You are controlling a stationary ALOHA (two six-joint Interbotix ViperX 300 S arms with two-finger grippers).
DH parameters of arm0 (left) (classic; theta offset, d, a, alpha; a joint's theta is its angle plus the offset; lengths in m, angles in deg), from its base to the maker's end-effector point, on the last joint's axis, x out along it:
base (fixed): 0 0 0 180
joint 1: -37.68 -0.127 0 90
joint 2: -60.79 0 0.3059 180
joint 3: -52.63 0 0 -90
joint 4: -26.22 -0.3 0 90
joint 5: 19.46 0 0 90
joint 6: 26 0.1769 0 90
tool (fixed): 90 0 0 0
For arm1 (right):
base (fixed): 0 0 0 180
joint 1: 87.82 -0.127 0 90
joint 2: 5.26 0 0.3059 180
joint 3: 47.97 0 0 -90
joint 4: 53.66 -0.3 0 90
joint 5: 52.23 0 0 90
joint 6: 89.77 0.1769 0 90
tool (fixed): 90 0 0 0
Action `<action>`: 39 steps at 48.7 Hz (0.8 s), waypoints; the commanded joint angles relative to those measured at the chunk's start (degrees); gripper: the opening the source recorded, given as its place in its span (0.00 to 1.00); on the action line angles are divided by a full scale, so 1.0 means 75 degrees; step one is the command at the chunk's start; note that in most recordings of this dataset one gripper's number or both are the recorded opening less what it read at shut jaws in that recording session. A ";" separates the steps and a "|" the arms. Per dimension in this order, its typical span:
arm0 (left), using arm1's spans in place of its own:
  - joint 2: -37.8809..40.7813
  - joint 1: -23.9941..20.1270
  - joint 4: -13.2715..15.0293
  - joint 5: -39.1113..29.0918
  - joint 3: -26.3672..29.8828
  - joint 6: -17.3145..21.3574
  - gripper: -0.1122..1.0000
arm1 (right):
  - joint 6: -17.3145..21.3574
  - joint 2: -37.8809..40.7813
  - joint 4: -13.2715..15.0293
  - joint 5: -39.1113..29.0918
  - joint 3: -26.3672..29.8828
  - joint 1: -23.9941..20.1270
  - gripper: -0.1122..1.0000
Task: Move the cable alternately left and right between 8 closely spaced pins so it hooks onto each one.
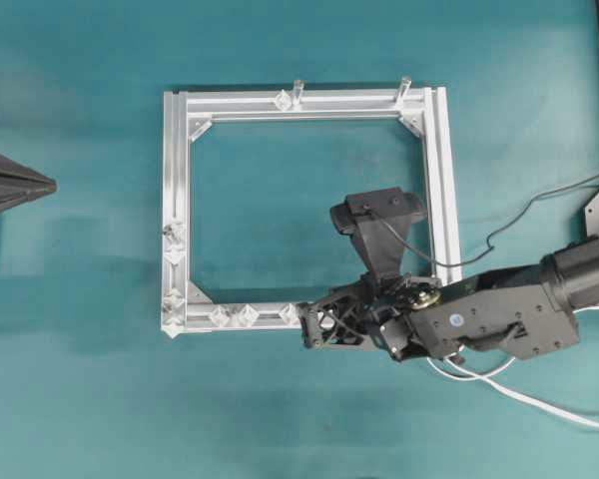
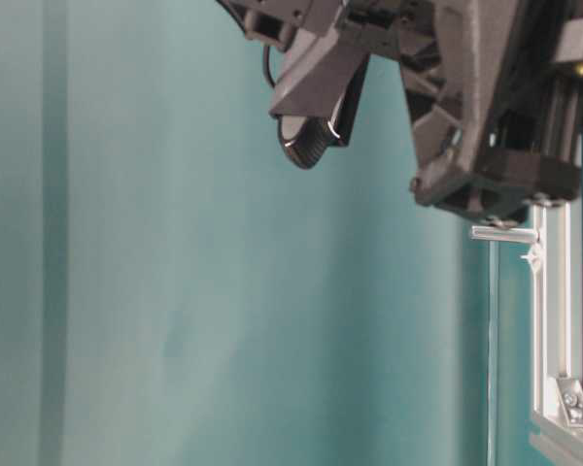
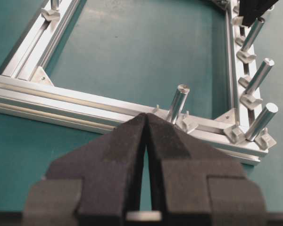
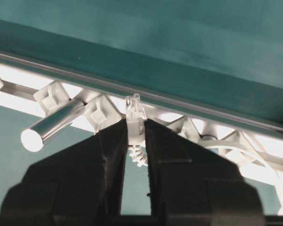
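I had the right gripper (image 4: 136, 136) pinching the cable (image 4: 135, 117), plug pointing at the frame (image 4: 188, 106) rail; left gripper (image 3: 146, 141) pressed together.

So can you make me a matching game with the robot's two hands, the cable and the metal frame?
Things:
1. left end effector
2. right end effector
3. cable
4. frame

States:
A. white, trailing on the table
B. shut, holding nothing
C. silver square lying flat
D. pinching the clear plug

Pairs: 1-B, 2-D, 3-A, 4-C
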 commanded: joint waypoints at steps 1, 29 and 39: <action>0.0082 -0.0023 -0.0023 0.0070 0.0070 -0.0047 0.10 | -0.0012 -0.0117 0.0012 -0.0047 0.0164 -0.0035 0.22; -0.0234 -0.0023 -0.0023 -0.0070 0.0082 -0.0023 0.10 | 0.0492 0.0129 0.0023 -0.0293 0.0445 -0.0785 0.22; -0.0234 -0.0023 -0.0023 -0.0070 0.0082 -0.0012 0.10 | 0.1418 0.0504 0.0012 -0.0809 0.1008 -0.1711 0.22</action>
